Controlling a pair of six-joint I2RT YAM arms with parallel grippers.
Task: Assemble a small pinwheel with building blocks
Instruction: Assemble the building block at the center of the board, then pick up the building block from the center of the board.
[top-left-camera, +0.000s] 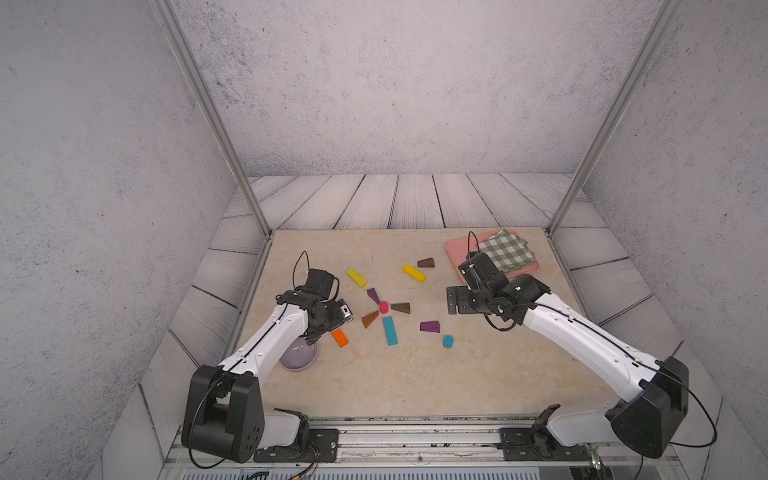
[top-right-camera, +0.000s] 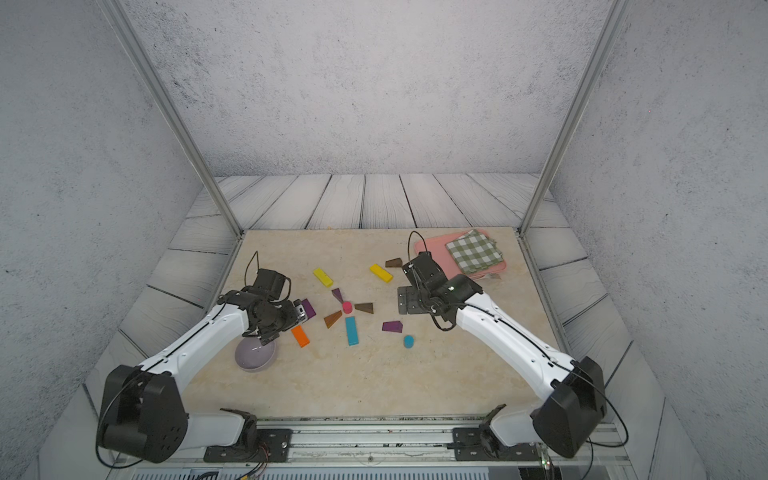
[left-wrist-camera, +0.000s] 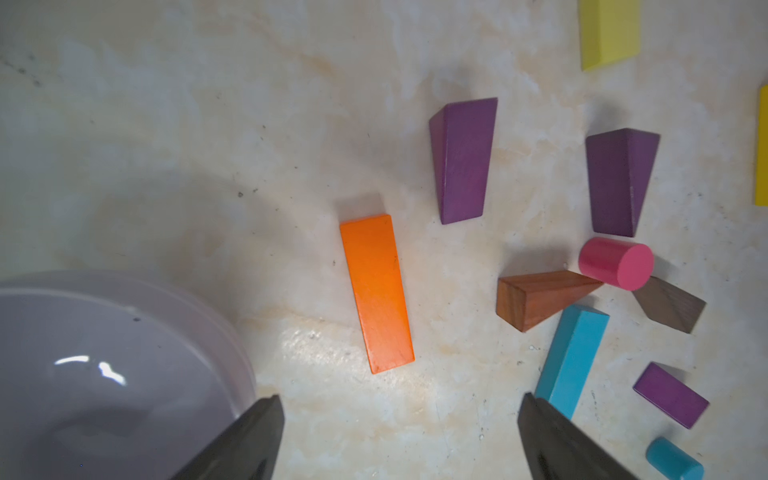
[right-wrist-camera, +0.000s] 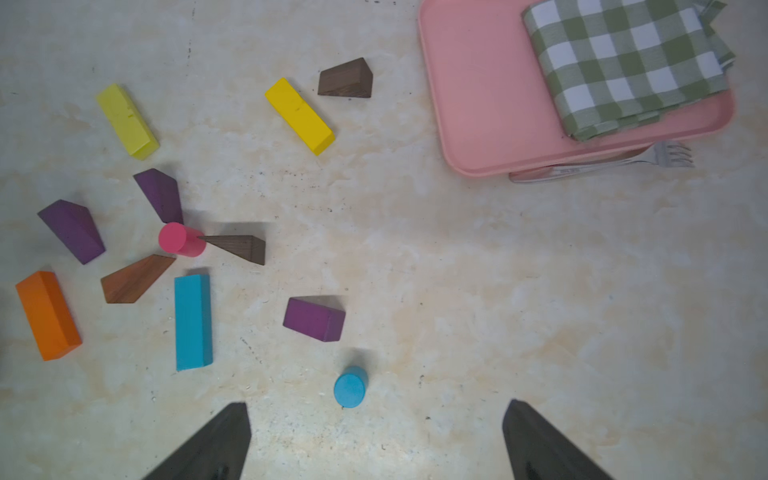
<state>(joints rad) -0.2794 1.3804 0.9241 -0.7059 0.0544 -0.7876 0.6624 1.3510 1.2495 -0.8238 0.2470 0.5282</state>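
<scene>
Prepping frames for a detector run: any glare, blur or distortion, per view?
Left wrist: white glare spots in the lilac bowl, a shiny patch on the table beside the orange bar; left gripper fingers out of focus. Right wrist: teal bar and other blocks sharp, shadows soft; right gripper fingers blurred. Both top views: wide-angle, frame posts splay outward, light even, no glare.

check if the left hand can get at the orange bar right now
Probably yes. The left hand is open and empty close by the orange bar, which lies flat with bare table all round it; the lilac bowl and nearest purple wedge sit clear of it.
</scene>
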